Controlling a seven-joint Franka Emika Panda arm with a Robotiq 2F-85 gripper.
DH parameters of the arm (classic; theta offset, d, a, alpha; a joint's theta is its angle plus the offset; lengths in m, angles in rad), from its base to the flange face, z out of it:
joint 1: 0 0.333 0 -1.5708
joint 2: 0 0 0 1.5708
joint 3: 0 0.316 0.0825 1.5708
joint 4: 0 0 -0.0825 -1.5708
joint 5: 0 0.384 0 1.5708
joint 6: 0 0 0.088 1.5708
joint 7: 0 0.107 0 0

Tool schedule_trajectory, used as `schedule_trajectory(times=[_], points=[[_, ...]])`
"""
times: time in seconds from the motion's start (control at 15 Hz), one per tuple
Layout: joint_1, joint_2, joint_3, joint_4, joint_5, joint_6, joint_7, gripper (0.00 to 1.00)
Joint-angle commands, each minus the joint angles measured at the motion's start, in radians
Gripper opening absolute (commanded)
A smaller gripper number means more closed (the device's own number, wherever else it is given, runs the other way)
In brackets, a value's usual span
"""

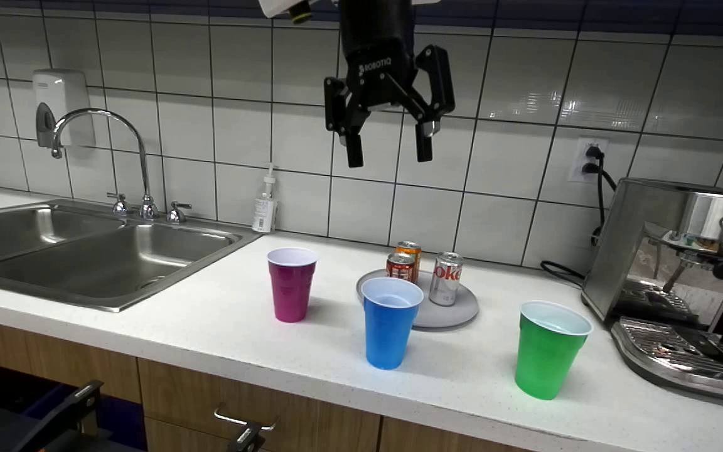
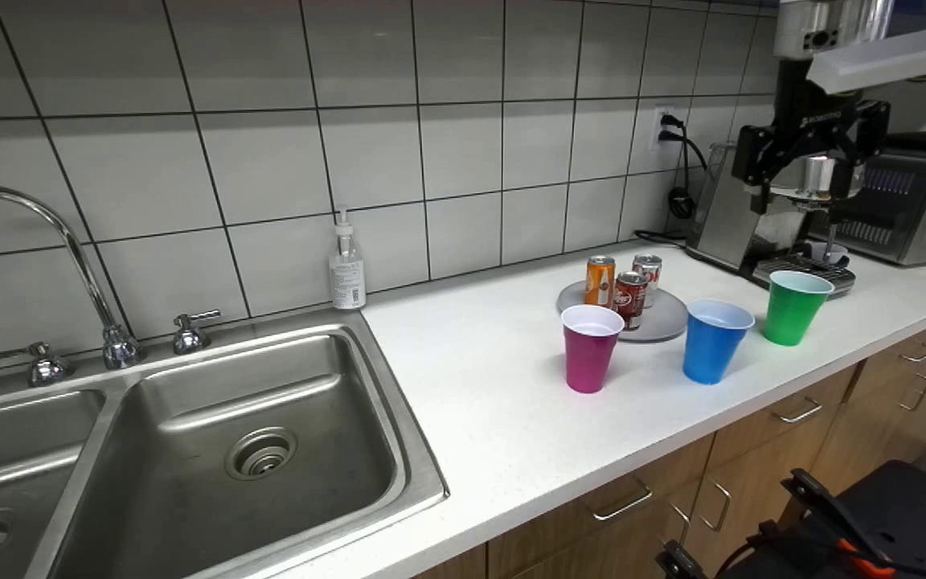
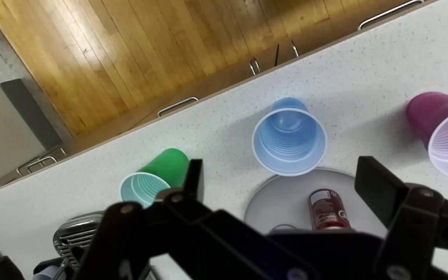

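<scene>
- Fingers of mine: spread apart, released, above the counter.
- Blue cup: between front edge and plate, gaps separating it from purple cup and green cup; inner base visible.
- Plate: below me, bearing three upright cans.

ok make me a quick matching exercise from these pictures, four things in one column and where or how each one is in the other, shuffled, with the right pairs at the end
Column one
1. blue cup
2. silver coke can
3. pump bottle
4. gripper

Column two
a. open above the counter, holding nothing
b. on the grey plate
c. between the green cup and the purple cup
d. at a back corner of the sink

Right pairs
1-c, 2-b, 3-d, 4-a
</scene>
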Motion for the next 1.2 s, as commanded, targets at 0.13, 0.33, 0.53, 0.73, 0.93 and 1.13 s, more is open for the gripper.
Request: schedule_trajectory(times=[0.13, 0.33, 0.53, 0.73, 0.93, 1.13], points=[[-0.02, 0.07, 0.02, -0.042, -0.013, 0.171, 0.086, 1.0], [-0.026, 0.15, 0.026, -0.02, -0.029, 0.251, 0.114, 1.0], [-0.03, 0.237, 0.029, 0.005, -0.044, 0.332, 0.151, 1.0], [-0.023, 0.323, 0.027, 0.045, -0.055, 0.386, 0.18, 1.0], [-0.009, 0.406, 0.02, 0.099, -0.061, 0.414, 0.192, 1.0], [0.01, 0.479, 0.009, 0.155, -0.068, 0.416, 0.195, 1.0]])
